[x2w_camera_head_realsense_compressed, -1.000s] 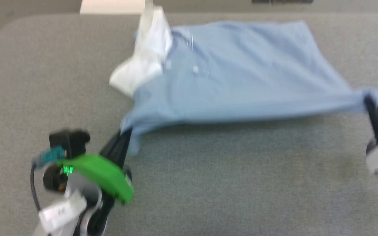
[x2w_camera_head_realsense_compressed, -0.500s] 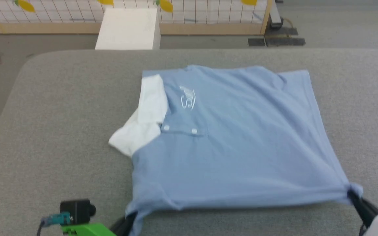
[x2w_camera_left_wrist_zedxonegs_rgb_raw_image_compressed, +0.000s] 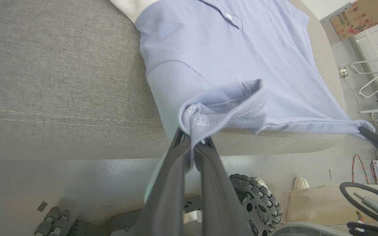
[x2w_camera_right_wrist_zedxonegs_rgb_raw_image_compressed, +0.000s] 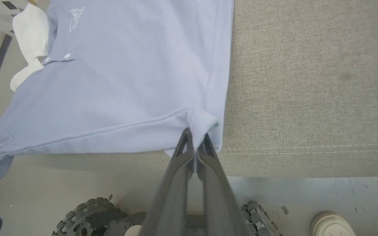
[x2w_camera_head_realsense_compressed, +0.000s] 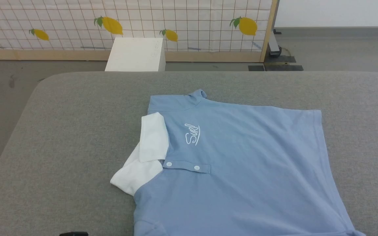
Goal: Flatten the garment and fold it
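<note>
The garment [x2w_camera_head_realsense_compressed: 241, 164], a light blue shirt with a white script logo [x2w_camera_head_realsense_compressed: 192, 134] and a white collar part [x2w_camera_head_realsense_compressed: 149, 144], lies spread on the grey table [x2w_camera_head_realsense_compressed: 77, 131]. Its near edge reaches out past the table's front edge. In the left wrist view my left gripper [x2w_camera_left_wrist_zedxonegs_rgb_raw_image_compressed: 194, 146] is shut on a bunched near corner of the garment [x2w_camera_left_wrist_zedxonegs_rgb_raw_image_compressed: 241, 49]. My right gripper [x2w_camera_right_wrist_zedxonegs_rgb_raw_image_compressed: 195, 139] is shut on the other near corner of the garment [x2w_camera_right_wrist_zedxonegs_rgb_raw_image_compressed: 126, 72]. The side edge runs taut between the two grips.
A white box [x2w_camera_head_realsense_compressed: 136, 54] stands on the floor behind the table, before a lattice screen with lemon prints [x2w_camera_head_realsense_compressed: 126, 23]. Below the table's front edge are my base's wheels [x2w_camera_left_wrist_zedxonegs_rgb_raw_image_compressed: 254, 196] and a person's shoe [x2w_camera_right_wrist_zedxonegs_rgb_raw_image_compressed: 330, 224]. A cardboard box [x2w_camera_left_wrist_zedxonegs_rgb_raw_image_compressed: 356, 14] stands off the table's end.
The head camera has tilted up, so both grippers have dropped below its bottom edge. The garment, stretched and lifted a second ago, has settled flatter on the table.
</note>
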